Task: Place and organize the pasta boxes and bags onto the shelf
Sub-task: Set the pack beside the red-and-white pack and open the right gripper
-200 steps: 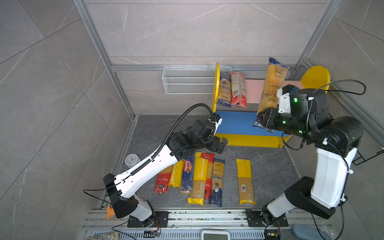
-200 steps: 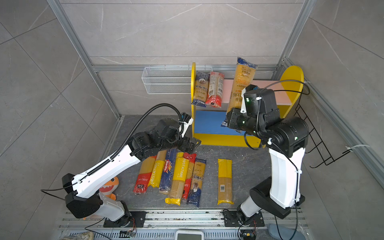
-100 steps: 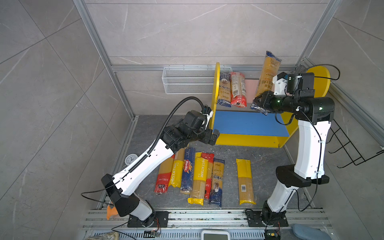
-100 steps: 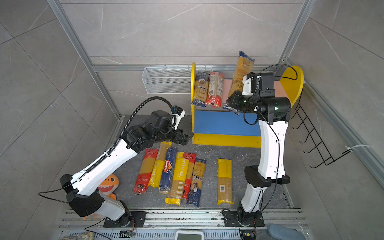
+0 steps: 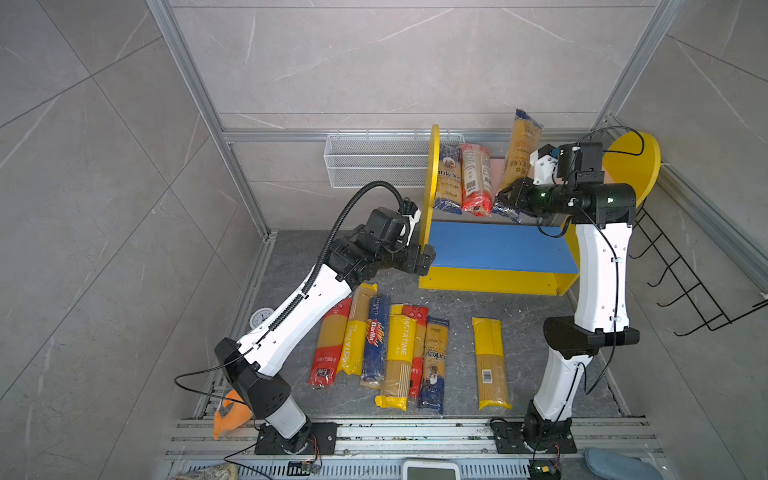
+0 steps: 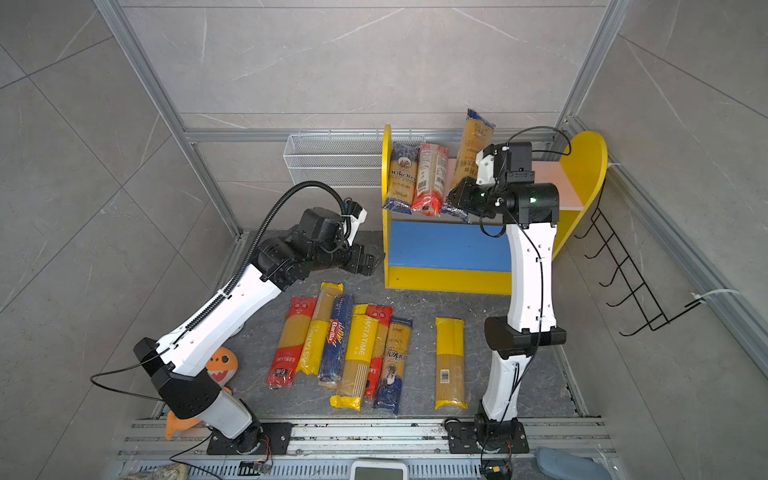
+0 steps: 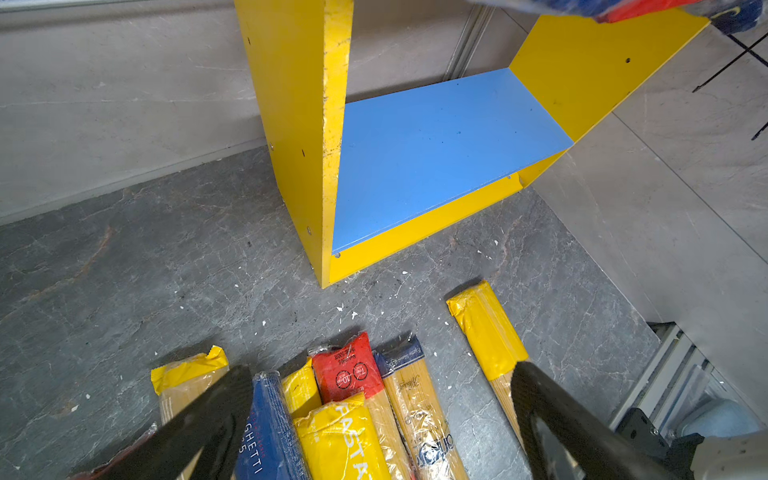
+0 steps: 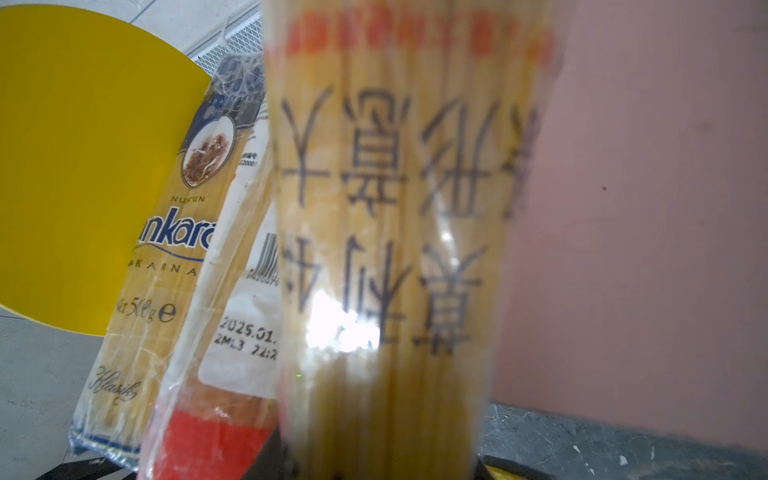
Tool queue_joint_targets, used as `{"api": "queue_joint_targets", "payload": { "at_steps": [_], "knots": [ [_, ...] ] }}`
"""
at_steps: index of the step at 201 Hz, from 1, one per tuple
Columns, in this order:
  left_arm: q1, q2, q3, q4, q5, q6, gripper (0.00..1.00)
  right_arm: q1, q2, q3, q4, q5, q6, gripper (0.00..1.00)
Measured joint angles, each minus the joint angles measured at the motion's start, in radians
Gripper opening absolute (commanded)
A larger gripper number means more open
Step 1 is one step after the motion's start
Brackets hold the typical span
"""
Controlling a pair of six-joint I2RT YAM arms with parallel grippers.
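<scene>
A blue-ended spaghetti bag [image 5: 520, 151] is being placed: it is clenched by the right fingers [image 5: 508, 196] and tilted over the pink board [image 6: 548, 183] of the shelf [image 5: 498, 253], beside two shelved packs [image 5: 476, 178]. Lowering flat and release seem called for next. The left fingers [image 7: 208, 415] are spread, empty.

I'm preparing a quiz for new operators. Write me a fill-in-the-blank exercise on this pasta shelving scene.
1. The right gripper is shut on a spaghetti bag with dark ____ ends.
2. The Ankara pack and the red-ended pack rest on the ____ upper board of the shelf.
3. The left gripper is ____, holding nothing.
4. The dark blue box on the floor reads ____.
Missing words: blue; pink; open; Barilla.
</scene>
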Motion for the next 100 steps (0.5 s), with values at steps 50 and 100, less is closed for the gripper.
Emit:
{"api": "queue_joint_targets", "payload": {
  "at_steps": [50,100],
  "knots": [
    [0.015,0.005,0.007,-0.013,0.013,0.000,1.00,-0.013,0.013,0.013,0.014,-0.021,0.001,0.27],
    [0.031,0.005,0.006,-0.013,0.014,0.000,1.00,-0.013,0.026,0.018,0.035,-0.030,0.007,0.68]
  ]
}}
